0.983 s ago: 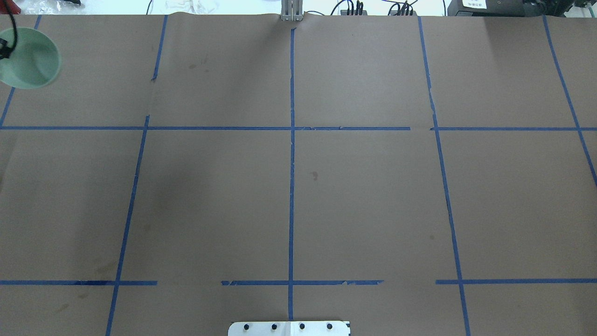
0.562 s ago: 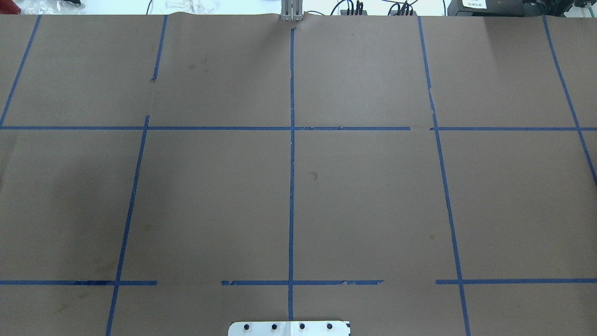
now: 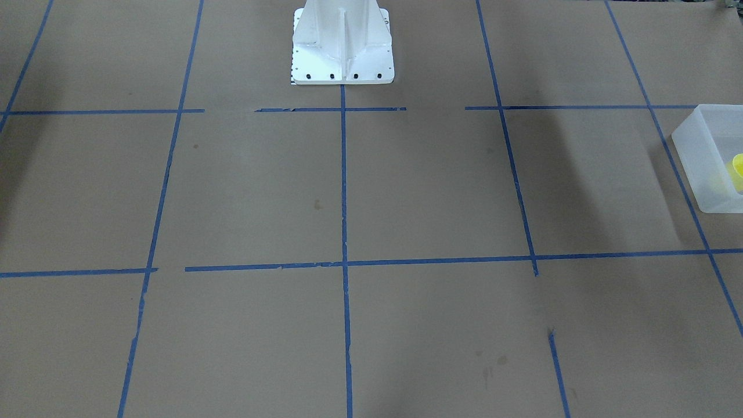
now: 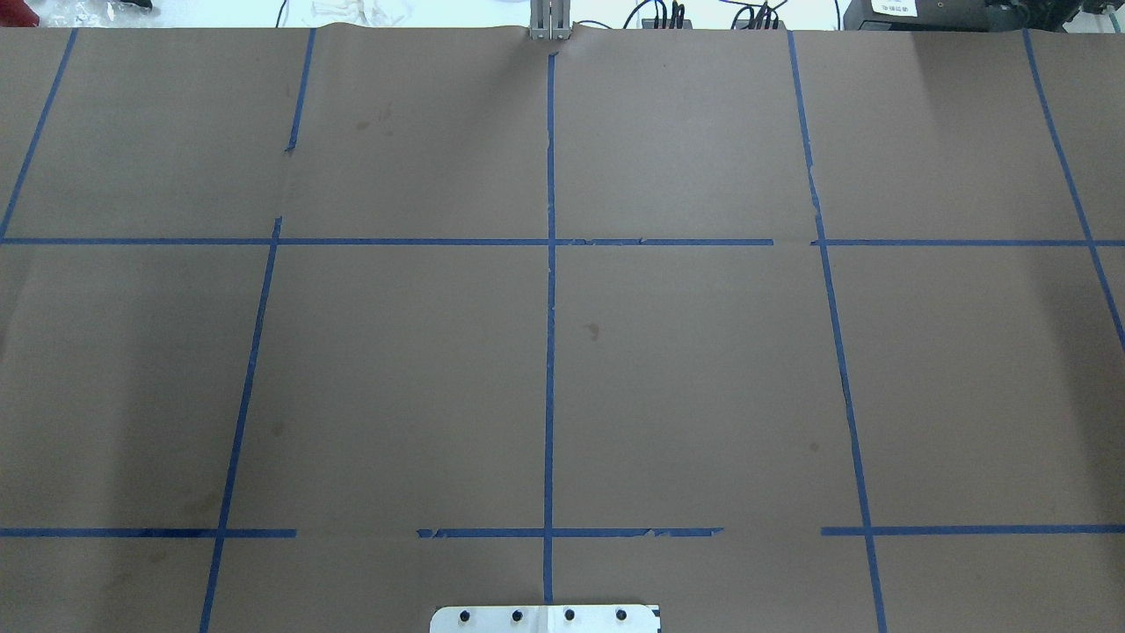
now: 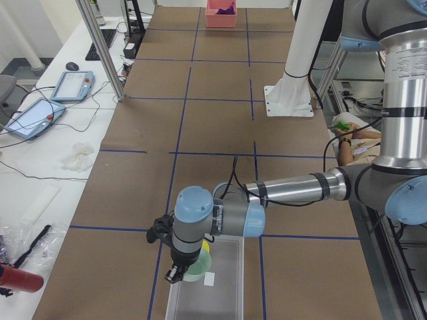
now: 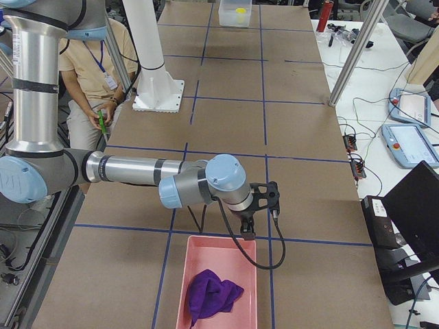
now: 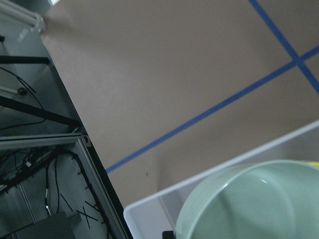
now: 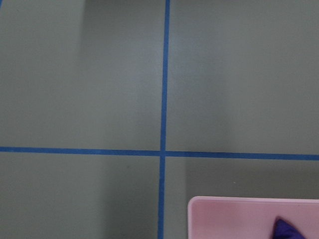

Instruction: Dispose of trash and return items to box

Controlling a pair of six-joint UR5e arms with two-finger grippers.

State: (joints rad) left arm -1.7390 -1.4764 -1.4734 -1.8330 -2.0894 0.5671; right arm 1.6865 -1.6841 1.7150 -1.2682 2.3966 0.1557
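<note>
The pale mint-green bowl (image 5: 197,270) hangs over the frosted-white box (image 5: 223,297) at the table's left end, with my left gripper (image 5: 175,273) at its rim. In the left wrist view the bowl (image 7: 259,199) fills the lower right above the box's rim (image 7: 149,206), and it looks gripped. The yellow cup (image 3: 738,168) sits inside the box (image 3: 705,157); it also shows behind the bowl in the exterior left view (image 5: 207,248). My right gripper (image 6: 247,232) hovers by the far rim of a pink tray (image 6: 219,257); I cannot tell whether it is open or shut.
The pink tray holds a purple cloth (image 6: 212,291) at the table's right end. The white robot base (image 3: 342,52) stands at mid-table. A seated operator (image 6: 89,75) is beside the base. Aluminium posts (image 5: 103,47) and tablets line the far table edge.
In the overhead view the mint-green bowl and the left gripper at the far left edge have moved out of sight to the left. Nothing else on the table has moved.
</note>
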